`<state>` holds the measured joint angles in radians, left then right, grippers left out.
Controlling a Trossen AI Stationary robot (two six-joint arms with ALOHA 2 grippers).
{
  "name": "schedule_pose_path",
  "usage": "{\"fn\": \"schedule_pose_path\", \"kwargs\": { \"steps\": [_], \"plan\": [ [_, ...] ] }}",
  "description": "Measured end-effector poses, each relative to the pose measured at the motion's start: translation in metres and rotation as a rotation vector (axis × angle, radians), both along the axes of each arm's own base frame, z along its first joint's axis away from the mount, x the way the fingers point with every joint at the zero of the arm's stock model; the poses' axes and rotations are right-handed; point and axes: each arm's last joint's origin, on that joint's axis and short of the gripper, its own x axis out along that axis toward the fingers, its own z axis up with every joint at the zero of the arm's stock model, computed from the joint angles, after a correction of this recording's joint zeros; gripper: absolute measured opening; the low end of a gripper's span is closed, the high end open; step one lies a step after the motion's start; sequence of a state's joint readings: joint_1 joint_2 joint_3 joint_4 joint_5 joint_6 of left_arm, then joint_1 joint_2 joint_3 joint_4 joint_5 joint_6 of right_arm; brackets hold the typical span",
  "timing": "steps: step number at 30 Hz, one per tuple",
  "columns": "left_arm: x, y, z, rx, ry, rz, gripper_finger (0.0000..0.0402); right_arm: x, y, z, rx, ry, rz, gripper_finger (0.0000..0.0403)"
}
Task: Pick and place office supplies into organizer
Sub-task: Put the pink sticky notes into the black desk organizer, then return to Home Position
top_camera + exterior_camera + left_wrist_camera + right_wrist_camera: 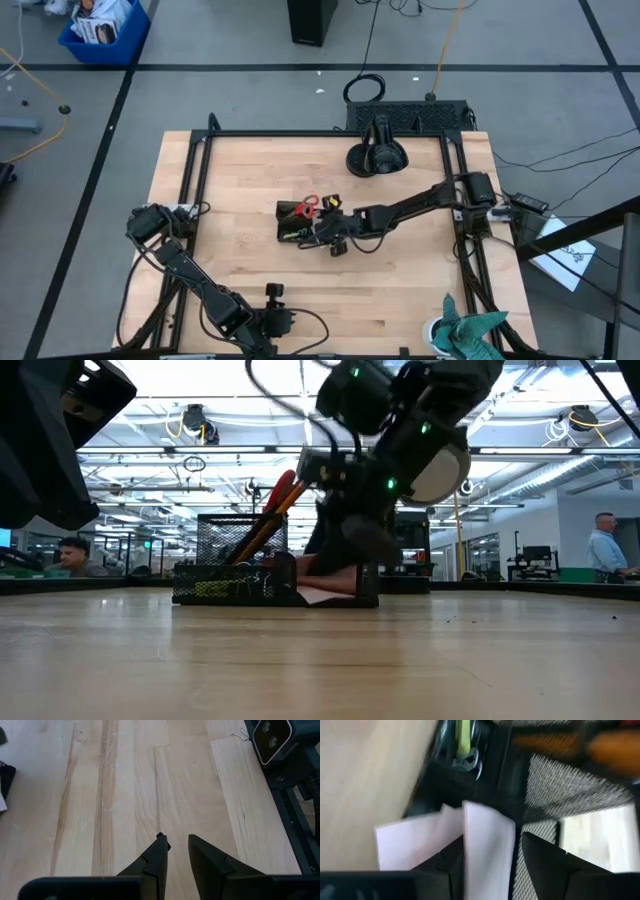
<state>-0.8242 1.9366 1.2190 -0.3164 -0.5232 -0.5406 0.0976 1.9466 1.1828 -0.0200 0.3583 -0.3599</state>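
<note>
Right end effector (490,862) fingers apart around pink sticky-note pad (487,845), black mesh organizer (570,795) just ahead, left end effector (176,851) slightly apart above bare counter (125,785)

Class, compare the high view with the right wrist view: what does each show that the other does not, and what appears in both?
Only the high view shows the whole table, the left gripper parked at its near edge, the red-handled scissors and the teal potted plant.

Only the right wrist view shows the pink sticky notes between the right arm's open fingers, and the organizer's mesh wall up close.

Both show the black organizer and the right gripper at it.
</note>
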Motion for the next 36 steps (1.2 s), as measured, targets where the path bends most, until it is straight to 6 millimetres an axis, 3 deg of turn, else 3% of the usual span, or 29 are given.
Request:
{"fn": "schedule_pose_path", "kwargs": {
  "steps": [9,18,21,27,36],
  "plan": [
    [0.000,0.000,0.000,-0.009,-0.003,0.007,0.0085,-0.007,0.015,0.031,0.026,-0.077,0.023,0.0164],
    [0.000,0.000,0.000,-0.015,-0.004,0.011,0.0085,-0.012,0.032,0.044,0.073,-0.124,0.024,0.0155],
    [0.000,0.000,0.000,-0.015,-0.004,0.011,0.0085,-0.015,0.030,0.039,0.087,-0.076,0.006,0.0122],
    [0.000,0.000,0.000,-0.015,-0.004,0.011,0.0085,-0.017,0.024,0.032,0.104,-0.012,0.010,0.0010],
    [0.000,0.000,0.000,-0.017,-0.005,0.012,0.0085,-0.022,0.012,0.019,0.137,-0.027,-0.005,0.0002]
  ]
}}
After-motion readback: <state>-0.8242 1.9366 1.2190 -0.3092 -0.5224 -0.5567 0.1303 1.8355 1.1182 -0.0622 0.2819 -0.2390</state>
